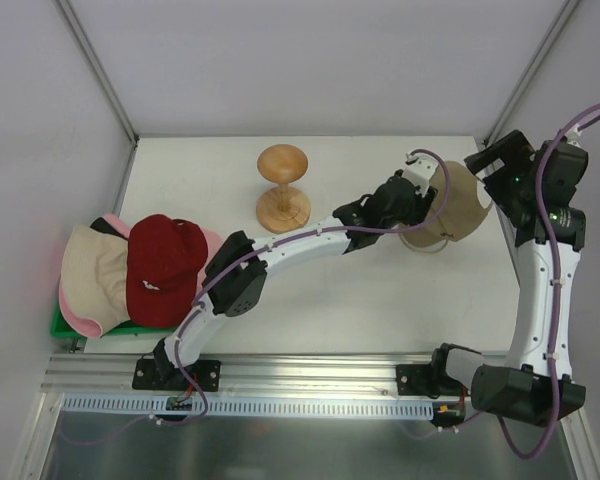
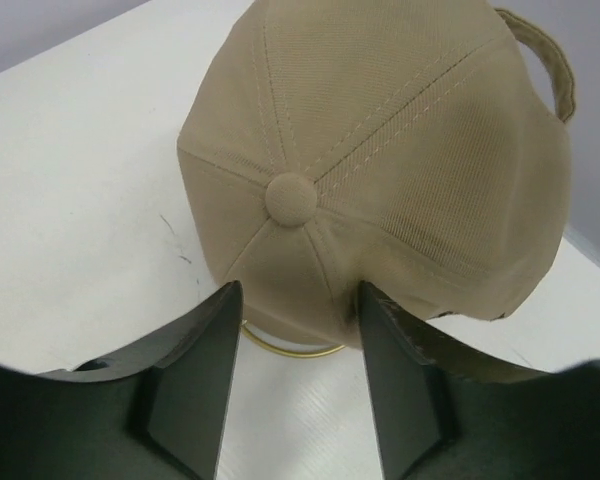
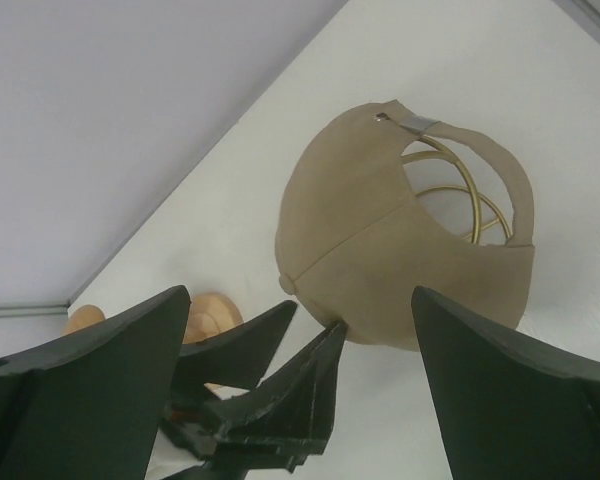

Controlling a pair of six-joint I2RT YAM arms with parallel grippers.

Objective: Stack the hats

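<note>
top view: a tan cap (image 1: 460,205) sits on a wire stand (image 1: 420,246) at the right of the tabletop (image 1: 380,290). a red cap (image 1: 163,268) tops a pile at the left.
left wrist: the left gripper (image 2: 298,290) has its jaws partly apart, with the cap's lower edge at the tips.
right wrist: the right gripper (image 3: 300,300) is spread wide just beside the cap.

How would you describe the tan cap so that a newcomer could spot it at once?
On the white table, look right of the wooden stand. The tan cap sits there on a gold wire frame. The other hats lie piled on the green tray at far left.
</note>
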